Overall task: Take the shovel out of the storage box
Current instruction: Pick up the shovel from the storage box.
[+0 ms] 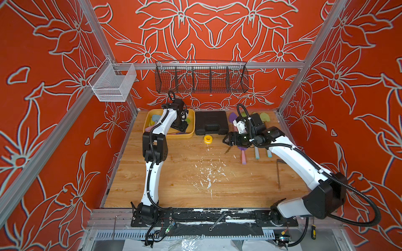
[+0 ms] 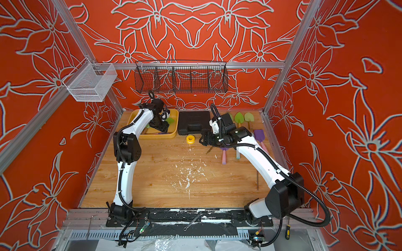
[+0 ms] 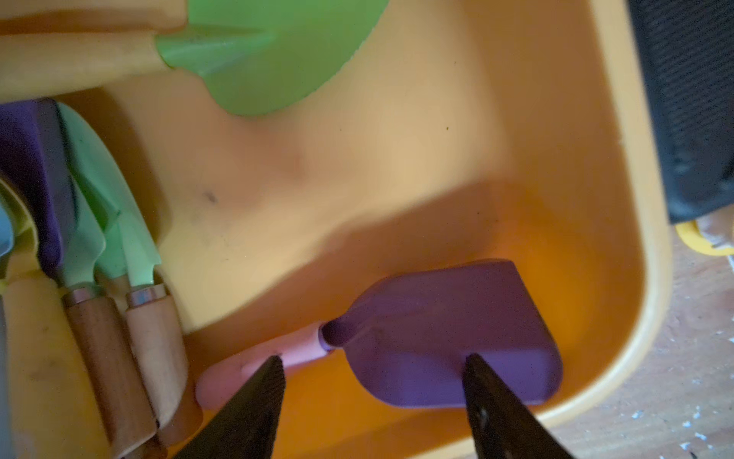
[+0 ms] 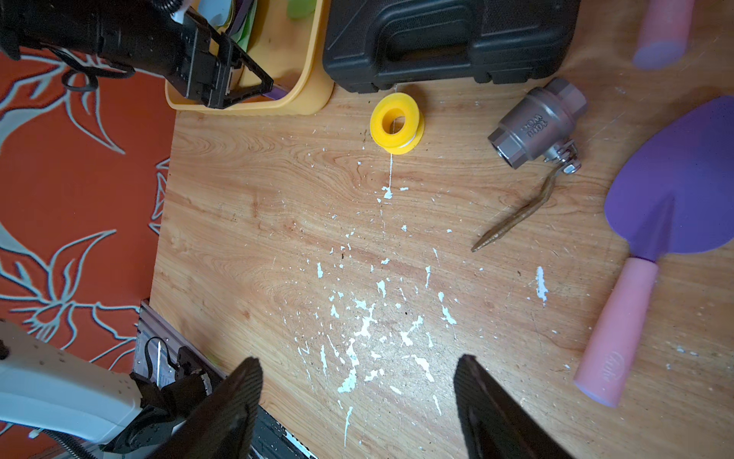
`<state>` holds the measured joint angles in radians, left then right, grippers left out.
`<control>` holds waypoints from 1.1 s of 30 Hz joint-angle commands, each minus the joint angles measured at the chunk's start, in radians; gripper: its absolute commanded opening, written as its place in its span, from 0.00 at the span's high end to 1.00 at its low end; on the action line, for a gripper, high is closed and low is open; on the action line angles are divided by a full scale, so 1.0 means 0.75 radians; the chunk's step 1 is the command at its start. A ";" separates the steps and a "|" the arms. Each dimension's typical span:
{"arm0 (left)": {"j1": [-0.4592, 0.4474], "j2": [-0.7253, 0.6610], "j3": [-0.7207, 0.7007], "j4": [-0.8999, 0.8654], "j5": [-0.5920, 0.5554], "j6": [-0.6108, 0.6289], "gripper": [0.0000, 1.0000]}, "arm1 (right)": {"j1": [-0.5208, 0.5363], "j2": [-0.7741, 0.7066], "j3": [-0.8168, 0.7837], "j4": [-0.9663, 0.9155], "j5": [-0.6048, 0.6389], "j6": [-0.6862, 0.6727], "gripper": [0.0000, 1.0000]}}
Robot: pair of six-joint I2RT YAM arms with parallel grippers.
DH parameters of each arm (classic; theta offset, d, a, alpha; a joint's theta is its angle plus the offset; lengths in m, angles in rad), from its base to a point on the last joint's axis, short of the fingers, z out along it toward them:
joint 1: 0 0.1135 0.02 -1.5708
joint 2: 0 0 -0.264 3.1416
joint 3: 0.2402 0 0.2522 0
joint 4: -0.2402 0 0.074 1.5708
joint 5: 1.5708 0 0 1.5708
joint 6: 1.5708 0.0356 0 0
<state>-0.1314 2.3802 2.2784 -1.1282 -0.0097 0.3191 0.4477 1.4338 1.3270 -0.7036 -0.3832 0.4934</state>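
The yellow storage box (image 1: 191, 130) stands at the back left of the table. My left gripper (image 3: 373, 357) reaches down into it and is open. Its fingertips straddle the neck of a purple shovel (image 3: 449, 337) with a pink handle (image 3: 238, 377), which lies in the box's corner. Several more shovels lie in the box: a green blade (image 3: 278, 51) and mint-green blades on wooden handles (image 3: 99, 198). My right gripper (image 4: 359, 359) hovers open above the table's middle right, holding nothing. In both top views the left arm hides much of the box.
A black tool case (image 1: 211, 122) sits right of the box, with a yellow tape roll (image 1: 208, 139) in front. A metal valve (image 4: 536, 123) and several shovels (image 4: 675, 190) lie at the right. Wire baskets (image 1: 201, 79) hang on the back rail.
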 commanded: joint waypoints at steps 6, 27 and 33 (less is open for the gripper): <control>0.028 0.058 0.010 -0.002 -0.016 0.050 0.31 | 0.008 0.031 0.040 -0.037 -0.004 0.034 0.22; 0.125 0.152 0.115 0.071 -0.181 -0.104 0.56 | 0.009 0.019 0.023 -0.025 0.017 0.078 0.23; 0.126 0.110 0.065 0.123 0.051 -0.047 0.55 | 0.008 0.011 -0.002 -0.005 0.016 0.095 0.23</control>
<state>-0.0391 2.4809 2.3356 -1.0737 -0.0708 0.2642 0.4477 1.4532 1.3285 -0.7124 -0.3820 0.5392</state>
